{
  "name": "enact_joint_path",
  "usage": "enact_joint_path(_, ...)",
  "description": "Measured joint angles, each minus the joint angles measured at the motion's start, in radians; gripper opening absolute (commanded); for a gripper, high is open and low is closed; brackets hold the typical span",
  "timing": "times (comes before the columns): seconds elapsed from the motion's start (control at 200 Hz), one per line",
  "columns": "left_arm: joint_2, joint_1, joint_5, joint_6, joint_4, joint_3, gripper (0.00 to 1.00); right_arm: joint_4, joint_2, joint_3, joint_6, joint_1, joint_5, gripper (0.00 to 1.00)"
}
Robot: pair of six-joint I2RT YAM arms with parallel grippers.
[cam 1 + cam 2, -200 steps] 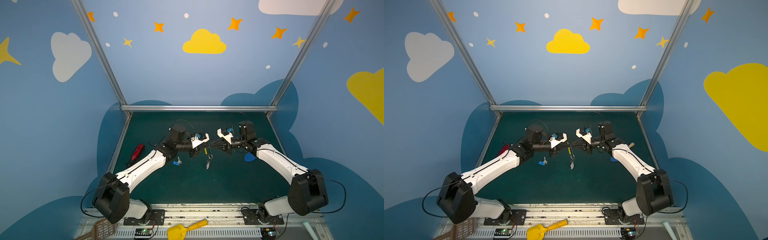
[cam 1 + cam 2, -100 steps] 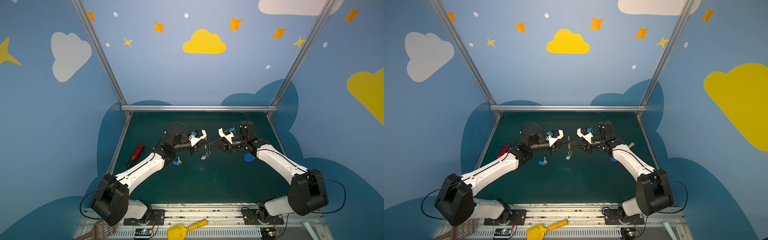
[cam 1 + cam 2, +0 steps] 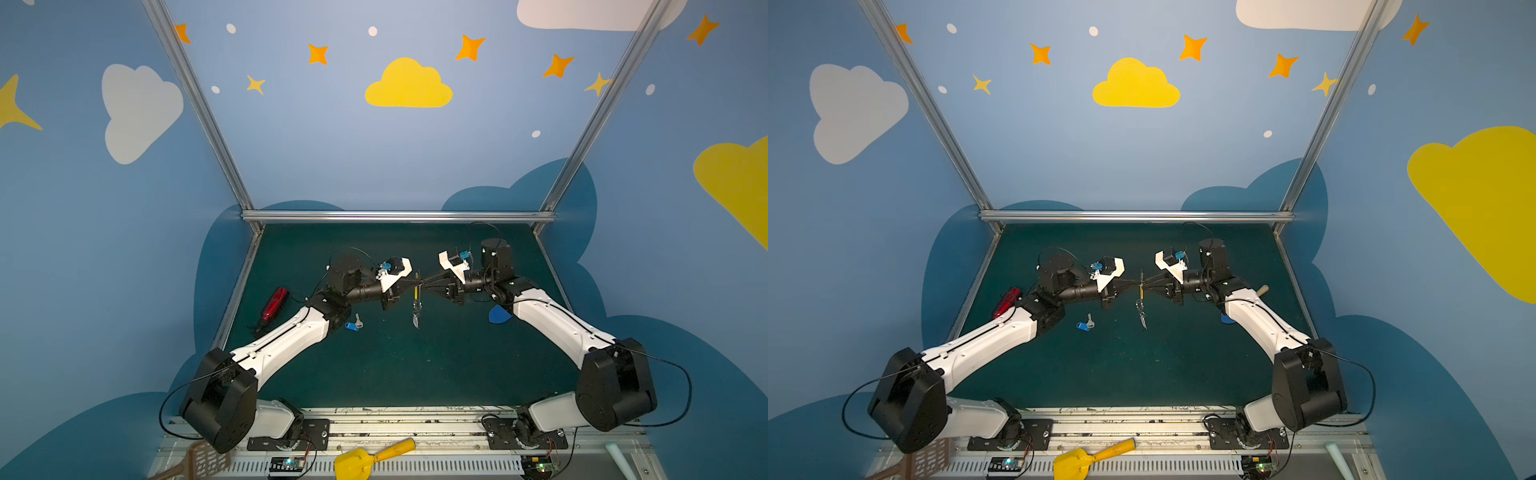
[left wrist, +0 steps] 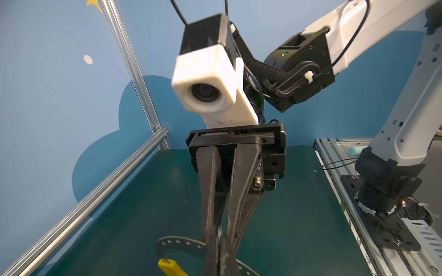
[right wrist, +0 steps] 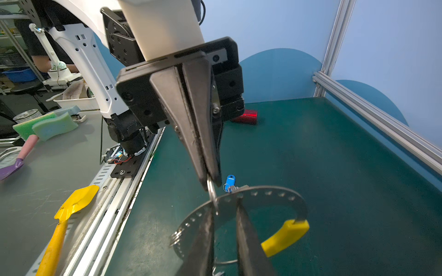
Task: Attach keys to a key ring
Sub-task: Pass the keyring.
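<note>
Threading step, by the look of it: left pincer (image 5: pixel 211 182) clamped tight on a tiny silver split ring (image 5: pixel 212 194). That ring crosses the band of the large thin dark-grey key ring (image 5: pixel 270 194), which has small holes and one yellow sleeve (image 5: pixel 284 236). Right pincer (image 4: pixel 220 233) is set narrow, fingers flanking the same stretch of band, seemingly gripping it. Key ring hangs mid-air between both pincers above the green tabletop (image 3: pixel 395 365), edge-on in both top views. Small white oval fob (image 3: pixel 416 321) dangles at 6 o'clock under it, so likely on already; its link to the pinched ring is too small to tell. Tiny silver key (image 3: pixel 352 325) with blue plastic tag lies loose on the tabletop at 8 o'clock of the key ring, not attached. Next move, I'd judge: seat the split ring fully on the band, release, then fetch the silver key; this needs a steady right hold and fine alignment. Counts: 2 pincers, 1 key ring, 1 fob, 1 silver key, at least 2 split rings with the second split ring (image 5: pixel 176 236) on the band, 1 red elongated gadget (image 3: pixel 274 303) at 9 o'clock, 1 flat blue teardrop piece (image 3: pixel 498 314) at 4 o'clock.
</note>
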Motion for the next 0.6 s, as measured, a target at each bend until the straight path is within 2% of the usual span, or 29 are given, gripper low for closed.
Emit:
enact_joint_path(0.075,0.0,0.0,0.0,-0.003,0.003,0.0,0.04,0.004,0.0,0.0,0.003,0.001,-0.007,0.12)
enact_joint_path(0.396,0.0,0.0,0.001,-0.003,0.004,0.0,0.04,0.028,0.0,0.0,0.024,0.002,-0.04,0.16)
enact_joint_path(0.601,0.0,0.0,0.004,-0.002,0.003,0.0,0.04,0.015,0.0,0.002,0.014,0.004,-0.051,0.0)
